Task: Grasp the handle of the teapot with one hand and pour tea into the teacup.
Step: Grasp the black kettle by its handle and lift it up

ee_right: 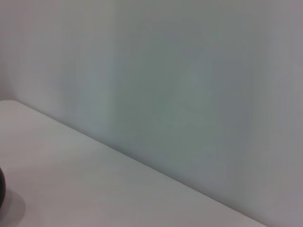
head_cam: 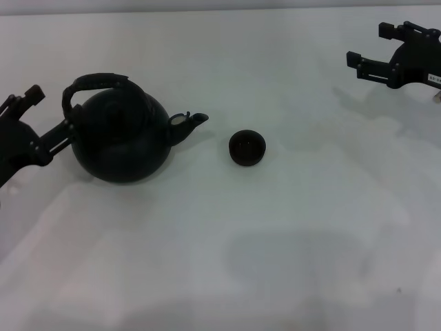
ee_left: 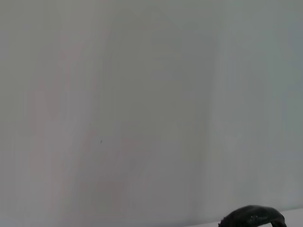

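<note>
The round matte-black teapot (head_cam: 122, 141) stands upright on the white table, left of centre, its short spout (head_cam: 195, 121) pointing right toward the teacup (head_cam: 247, 147). The black arched handle (head_cam: 96, 83) spans its top; a piece of the handle (ee_left: 253, 217) shows in the left wrist view. The small dark teacup sits a short way off the spout. My left gripper (head_cam: 47, 116) is open at the teapot's left side, its lower finger (head_cam: 58, 136) close against the pot below the handle's left end. My right gripper (head_cam: 366, 47) hangs open at the far right, well away from both.
The white table (head_cam: 262, 248) runs wide in front of the teapot and teacup and to the right. A pale wall (ee_right: 189, 71) stands behind it. A dark rounded sliver (ee_right: 1, 189) shows at the right wrist view's edge; what it is cannot be told.
</note>
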Robot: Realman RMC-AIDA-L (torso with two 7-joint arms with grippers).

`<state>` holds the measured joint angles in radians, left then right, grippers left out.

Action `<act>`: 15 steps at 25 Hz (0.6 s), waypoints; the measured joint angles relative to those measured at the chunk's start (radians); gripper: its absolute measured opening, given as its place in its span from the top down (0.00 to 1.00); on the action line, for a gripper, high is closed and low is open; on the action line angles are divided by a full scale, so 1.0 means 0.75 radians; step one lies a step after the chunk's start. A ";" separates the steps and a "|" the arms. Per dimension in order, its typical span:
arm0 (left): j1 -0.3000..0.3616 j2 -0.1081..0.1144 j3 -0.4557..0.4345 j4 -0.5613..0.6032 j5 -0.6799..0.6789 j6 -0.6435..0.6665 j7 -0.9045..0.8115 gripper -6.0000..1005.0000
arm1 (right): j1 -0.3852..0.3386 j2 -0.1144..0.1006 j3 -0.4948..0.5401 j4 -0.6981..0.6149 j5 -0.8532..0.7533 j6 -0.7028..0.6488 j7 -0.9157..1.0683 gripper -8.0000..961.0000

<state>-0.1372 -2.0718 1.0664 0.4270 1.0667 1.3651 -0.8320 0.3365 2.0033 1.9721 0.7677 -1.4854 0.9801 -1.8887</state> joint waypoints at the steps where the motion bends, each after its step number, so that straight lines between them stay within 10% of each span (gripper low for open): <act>1: -0.007 0.000 0.000 -0.001 0.000 -0.004 -0.011 0.13 | 0.000 0.000 0.000 0.000 0.000 0.001 0.000 0.10; 15: -0.035 -0.002 -0.001 -0.005 0.000 -0.065 -0.049 0.13 | -0.005 0.000 0.001 -0.001 0.001 -0.006 -0.022 0.10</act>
<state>-0.1636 -2.0736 1.0660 0.4233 1.0670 1.3162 -0.8687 0.3328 2.0033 1.9728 0.7670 -1.4848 0.9758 -1.9052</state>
